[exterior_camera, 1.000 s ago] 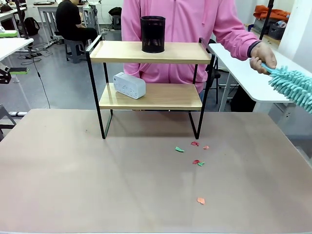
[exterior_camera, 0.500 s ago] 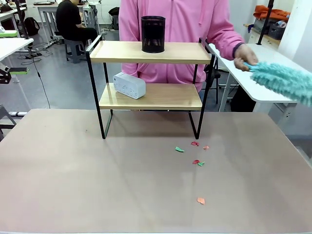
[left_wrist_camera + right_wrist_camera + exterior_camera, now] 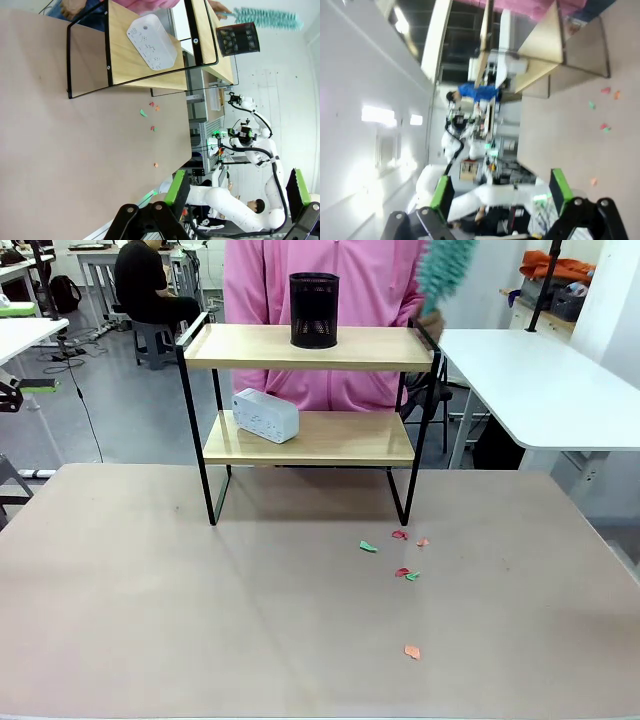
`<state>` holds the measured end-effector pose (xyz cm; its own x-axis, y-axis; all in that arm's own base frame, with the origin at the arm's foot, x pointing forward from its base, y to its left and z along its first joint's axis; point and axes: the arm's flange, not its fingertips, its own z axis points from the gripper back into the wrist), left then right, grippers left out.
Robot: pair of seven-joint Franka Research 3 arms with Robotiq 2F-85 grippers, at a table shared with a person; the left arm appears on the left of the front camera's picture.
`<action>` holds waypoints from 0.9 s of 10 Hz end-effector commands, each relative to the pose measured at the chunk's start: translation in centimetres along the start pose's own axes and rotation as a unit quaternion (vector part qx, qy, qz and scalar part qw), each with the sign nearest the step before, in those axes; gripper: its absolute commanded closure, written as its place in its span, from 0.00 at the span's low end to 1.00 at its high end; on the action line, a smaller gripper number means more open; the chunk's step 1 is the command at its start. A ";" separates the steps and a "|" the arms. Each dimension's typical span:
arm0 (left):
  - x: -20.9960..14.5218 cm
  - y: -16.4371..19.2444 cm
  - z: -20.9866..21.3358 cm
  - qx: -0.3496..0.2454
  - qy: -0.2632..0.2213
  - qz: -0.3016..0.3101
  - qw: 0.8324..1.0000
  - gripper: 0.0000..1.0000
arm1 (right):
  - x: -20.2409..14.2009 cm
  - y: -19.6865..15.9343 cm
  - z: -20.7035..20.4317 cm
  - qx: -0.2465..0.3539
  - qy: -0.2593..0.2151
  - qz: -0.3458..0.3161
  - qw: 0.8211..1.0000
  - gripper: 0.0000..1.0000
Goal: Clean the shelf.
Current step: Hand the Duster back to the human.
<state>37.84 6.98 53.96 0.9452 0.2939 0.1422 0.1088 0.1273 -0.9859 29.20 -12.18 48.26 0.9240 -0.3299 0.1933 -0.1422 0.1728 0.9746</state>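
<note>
The shelf (image 3: 380,346) stands at the far middle of the brown table (image 3: 200,620). A black mesh cup (image 3: 314,310) sits on its top board and a white box (image 3: 265,415) on its lower board. Behind it a person in pink holds a teal duster (image 3: 445,268) upright above the shelf's right end. In the left wrist view my left gripper (image 3: 239,187) is open and empty, far from the shelf (image 3: 127,65), with the duster (image 3: 267,17) beyond the cup (image 3: 238,39). My right gripper (image 3: 500,190) is open too, well away from the shelf (image 3: 547,35).
Small red, green and orange paper scraps (image 3: 400,555) lie on the table in front of the shelf's right leg. A white table (image 3: 540,380) stands at the far right. Another person sits at a desk in the far left background.
The person has swung the teal duster from over the white table on the right up to above the shelf's right end.
</note>
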 end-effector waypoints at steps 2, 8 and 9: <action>-0.2 -0.2 0.4 -0.001 0.006 -0.005 1.000 0.00 | -3.2 1.5 -11.7 0.041 0.107 -0.010 0.993 0.00; -0.2 -0.2 0.4 -0.001 0.006 -0.005 1.000 0.00 | -0.2 2.3 -7.6 0.021 0.087 0.000 0.996 0.00; -0.2 -0.2 0.4 -0.001 0.006 -0.005 1.000 0.00 | -0.2 2.3 -7.6 0.021 0.087 0.000 0.996 0.00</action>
<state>37.86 7.02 53.96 0.9450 0.2947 0.1420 0.1085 0.1272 -0.9859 31.53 -5.02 49.34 0.9693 -0.1771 0.1708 -0.1482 0.1339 0.9799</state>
